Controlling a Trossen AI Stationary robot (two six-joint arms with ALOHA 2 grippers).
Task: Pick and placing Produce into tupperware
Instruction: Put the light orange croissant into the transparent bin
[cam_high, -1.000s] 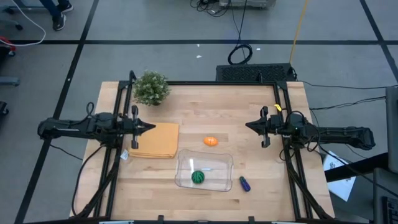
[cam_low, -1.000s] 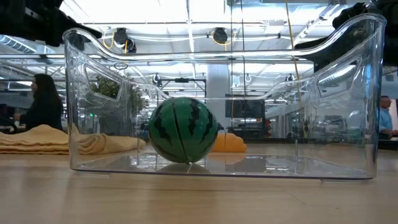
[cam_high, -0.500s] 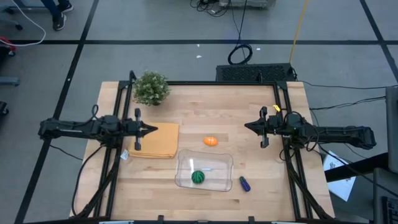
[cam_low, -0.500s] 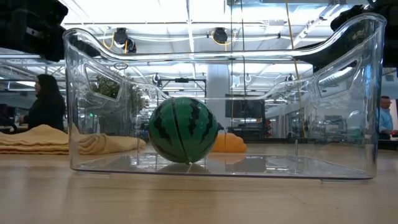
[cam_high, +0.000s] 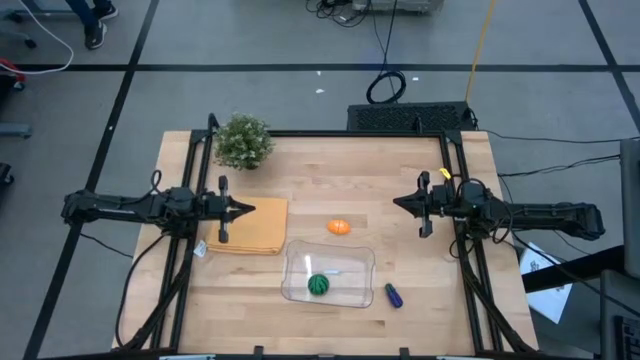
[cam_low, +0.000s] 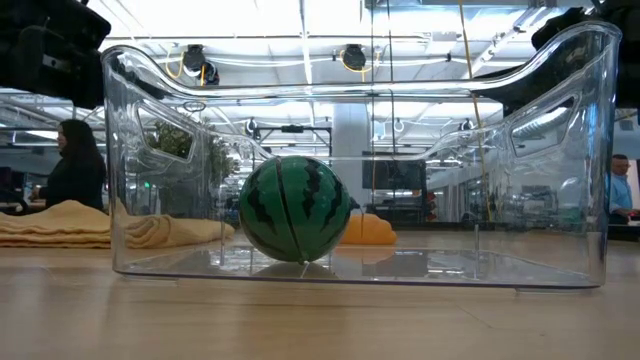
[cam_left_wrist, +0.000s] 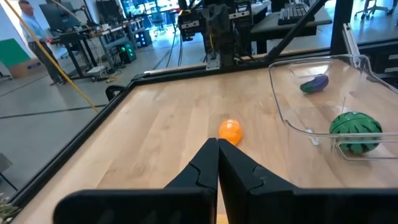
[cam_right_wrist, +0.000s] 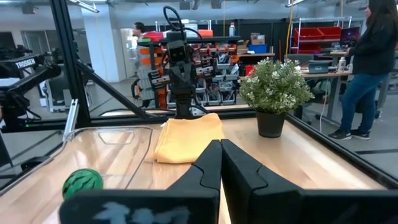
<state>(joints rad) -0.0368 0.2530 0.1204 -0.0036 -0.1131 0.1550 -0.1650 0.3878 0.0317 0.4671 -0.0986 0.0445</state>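
The green striped ball (cam_high: 318, 285) rests on the floor of the clear tupperware (cam_high: 296, 262) near the table's front; it also shows in the low view (cam_low: 293, 208). The orange oval (cam_high: 339, 227) lies on the wood just beyond the tupperware. The blue-purple piece (cam_high: 393, 295) lies on the table right of the tupperware. My left gripper (cam_high: 250, 209) is shut and empty above the tan pad (cam_high: 256, 228). My right gripper (cam_high: 398, 203) is shut and empty at the table's right.
A potted plant (cam_high: 243, 141) stands at the table's far left corner. A black frame (cam_high: 330, 133) runs along the table's far and side edges. People show in the room beyond, one (cam_low: 75, 165) at the low view's left.
My left gripper has lowered slightly, over the tan pad. The produce and the tupperware have stayed where they were.
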